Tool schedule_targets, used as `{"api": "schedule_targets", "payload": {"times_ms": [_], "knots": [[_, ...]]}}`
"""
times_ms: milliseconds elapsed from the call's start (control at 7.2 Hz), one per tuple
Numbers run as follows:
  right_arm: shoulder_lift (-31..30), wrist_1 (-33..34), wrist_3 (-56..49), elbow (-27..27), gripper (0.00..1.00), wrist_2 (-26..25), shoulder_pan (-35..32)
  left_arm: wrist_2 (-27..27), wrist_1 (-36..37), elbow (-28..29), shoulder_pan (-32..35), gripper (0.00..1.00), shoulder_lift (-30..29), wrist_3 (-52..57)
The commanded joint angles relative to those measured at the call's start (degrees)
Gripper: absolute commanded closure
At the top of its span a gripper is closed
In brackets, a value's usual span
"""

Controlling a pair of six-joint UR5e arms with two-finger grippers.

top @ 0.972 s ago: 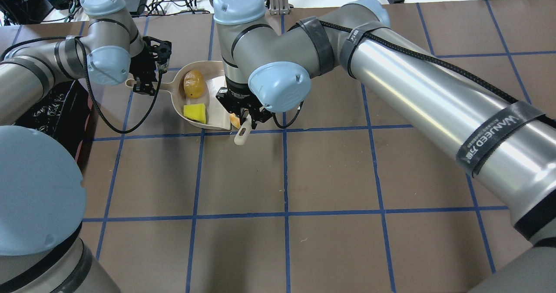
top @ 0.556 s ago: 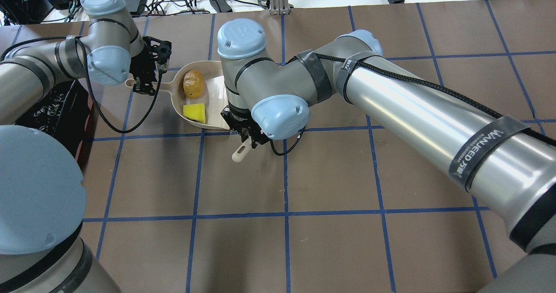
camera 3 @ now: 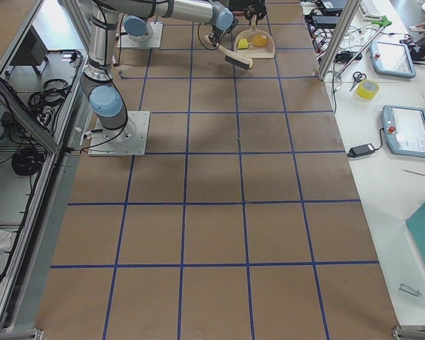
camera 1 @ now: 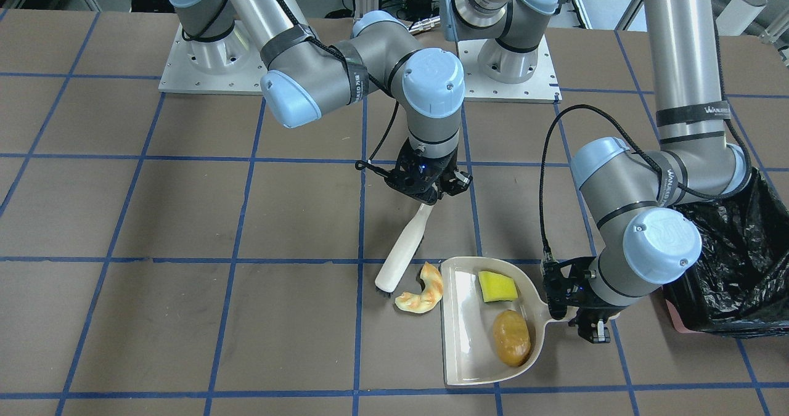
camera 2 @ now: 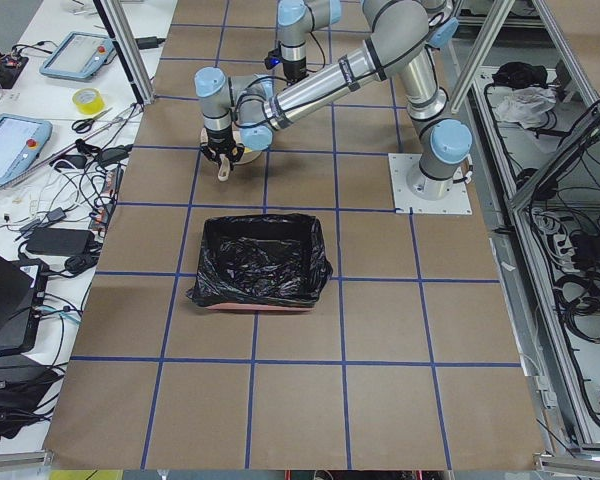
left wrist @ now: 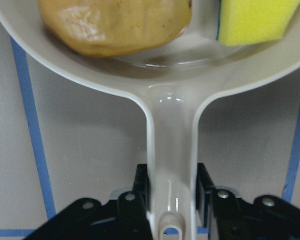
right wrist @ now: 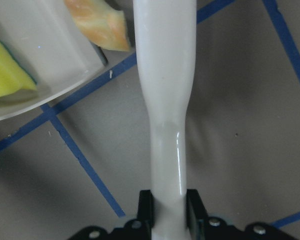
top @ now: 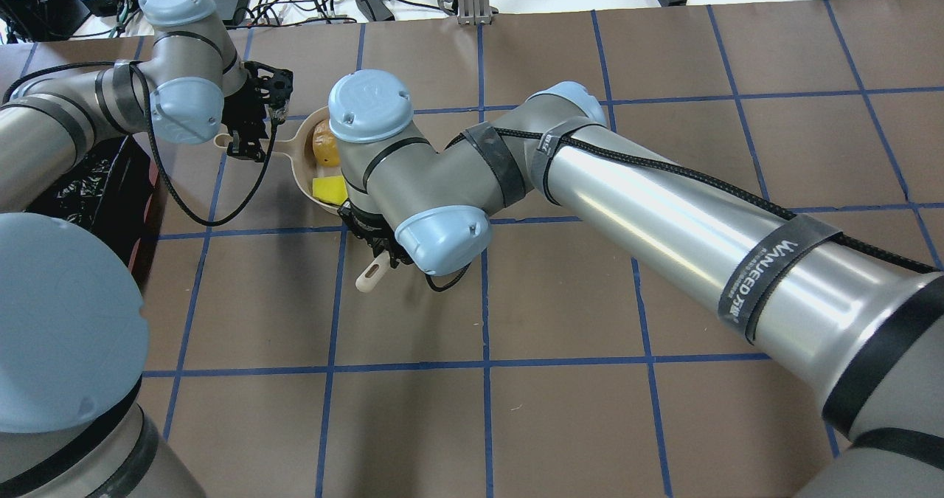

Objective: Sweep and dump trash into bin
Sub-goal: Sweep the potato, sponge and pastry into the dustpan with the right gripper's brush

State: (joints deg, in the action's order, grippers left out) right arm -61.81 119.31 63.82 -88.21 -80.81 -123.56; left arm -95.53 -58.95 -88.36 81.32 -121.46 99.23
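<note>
One glossy golden lump (camera 1: 511, 337), squared yellow sponge block (camera 1: 497, 286), curved tan croissant (camera 1: 422, 293)

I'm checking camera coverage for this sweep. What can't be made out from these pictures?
Overhead view: the right arm's wrist hides the croissant piece and most of the dustpan; the left arm covers much of the bin.
Front-facing view: the right edge cuts off the bin.
Exterior left view: the bin's inside is too small to tell what it holds.
</note>
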Motion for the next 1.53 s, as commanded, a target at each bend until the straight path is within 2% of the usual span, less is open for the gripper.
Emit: {"api": "schedule_targets", "payload": {"times_ms": [0,139,556,833,1111,1250,1389], "knots": [[2.2,3.8,-4.4,0.6,1.00,1.3,0.0,-0.7,0.0,0.2,0.7,1.00,-0.1,-0.2],[2.5,3.8,-5.3,2.2,1.00,1.6,0.1,-0.7,0.0,0.3,0.7,1.00,-0.1,-0.2],[8.7,3.9,-5.9,13.2,1.00,6.7,0.1,-0.7,0.0,0.4,0.7,1.00,-0.2,-0.2],[7.9,3.2,-6.3,14.9,1.00,9.0,0.3,-0.6,0.1,0.4,0.7,1.00,-0.2,-0.2],[2.8,-7.8,-7.2,14.3,1.00,5.3,1.3,0.0,0.2,0.2,0.6,1.00,0.3,-0.3],[1.0,-10.8,-7.2,14.1,1.00,5.0,2.3,0.2,0.2,-0.3,0.0,1.00,1.0,-0.2],[0.0,-13.6,-7.2,13.8,1.00,1.3,3.9,1.6,0.2,-0.5,-0.5,1.00,1.6,-0.2]]}}
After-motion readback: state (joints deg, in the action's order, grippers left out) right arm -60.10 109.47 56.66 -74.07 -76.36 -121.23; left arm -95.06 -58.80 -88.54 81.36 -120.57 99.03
